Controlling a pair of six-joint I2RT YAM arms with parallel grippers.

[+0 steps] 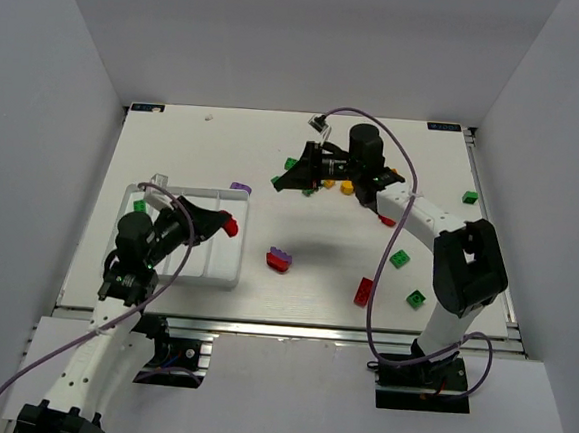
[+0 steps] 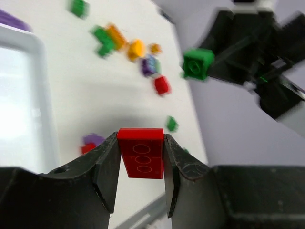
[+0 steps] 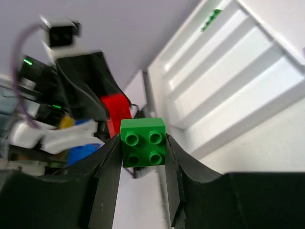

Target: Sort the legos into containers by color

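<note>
The white tray [image 1: 130, 264] lies at the near left of the counter [image 1: 292, 307], its long compartments [image 3: 224, 76] running roughly near to far, and the left arm [image 1: 132, 239] reaches over it from the near side. The left jaws are clenched on a red brick [image 2: 141, 152], pinched across its narrow width so that its long axis runs out along the fingers. It hangs just at the tray's right rim, so the compartments lie to the left of it and below, and this arm is much the nearer to them. A purple brick [image 1: 240, 187] sits on the counter just past the tray's far right corner, and a red-and-purple pair [image 1: 279, 260] rests a little right of the tray. Further right, over the far middle, the right jaws grasp a square green brick [image 3: 143, 143] and point left toward the tray, well apart from it. The left arm and its red brick stand directly in that line, so I judge a clash likely if both go in together. Loose green bricks [image 1: 400, 257] and a red one [image 1: 364, 292] lie near the right arm [image 1: 420, 212]
</note>
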